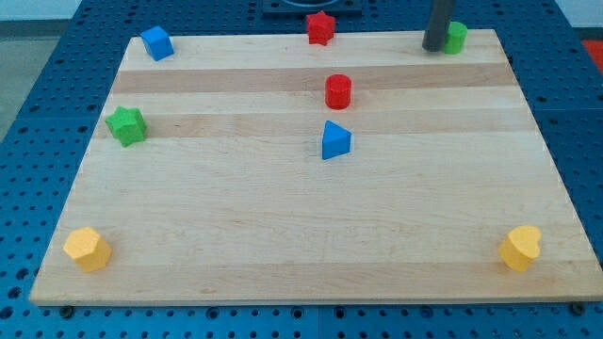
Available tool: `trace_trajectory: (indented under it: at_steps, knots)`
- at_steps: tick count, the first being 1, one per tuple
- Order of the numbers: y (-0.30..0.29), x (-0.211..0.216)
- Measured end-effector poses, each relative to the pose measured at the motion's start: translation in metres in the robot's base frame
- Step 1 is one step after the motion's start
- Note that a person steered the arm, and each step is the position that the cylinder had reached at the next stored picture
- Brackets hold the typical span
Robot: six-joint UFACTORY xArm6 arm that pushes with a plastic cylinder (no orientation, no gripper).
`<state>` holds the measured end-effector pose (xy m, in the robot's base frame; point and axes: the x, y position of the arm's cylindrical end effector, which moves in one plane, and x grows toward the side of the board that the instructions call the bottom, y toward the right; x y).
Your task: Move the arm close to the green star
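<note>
The green star [125, 124] lies near the board's left edge, a little above mid-height. My tip [433, 46] is at the view's top right, touching or just left of a green block [456, 37] that the rod partly hides. The tip is far to the right of the green star, almost the whole board width away.
On the wooden board [301, 235] lie a blue cube [156, 43] at top left, a red star [320, 27] at top middle, a red cylinder [338, 91] and a blue triangle [334, 141] near the centre, a yellow hexagon [87, 250] at bottom left and a yellow heart [521, 248] at bottom right.
</note>
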<state>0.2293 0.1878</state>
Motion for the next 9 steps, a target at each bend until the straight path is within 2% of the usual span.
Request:
trace_trajectory:
  at_steps: [2,4,5,8,9]
  knots:
    - [-0.036,0.000]
    - [-0.106,0.034]
    - [-0.168,0.059]
    - [-0.401,0.070]
    - [-0.467,0.085]
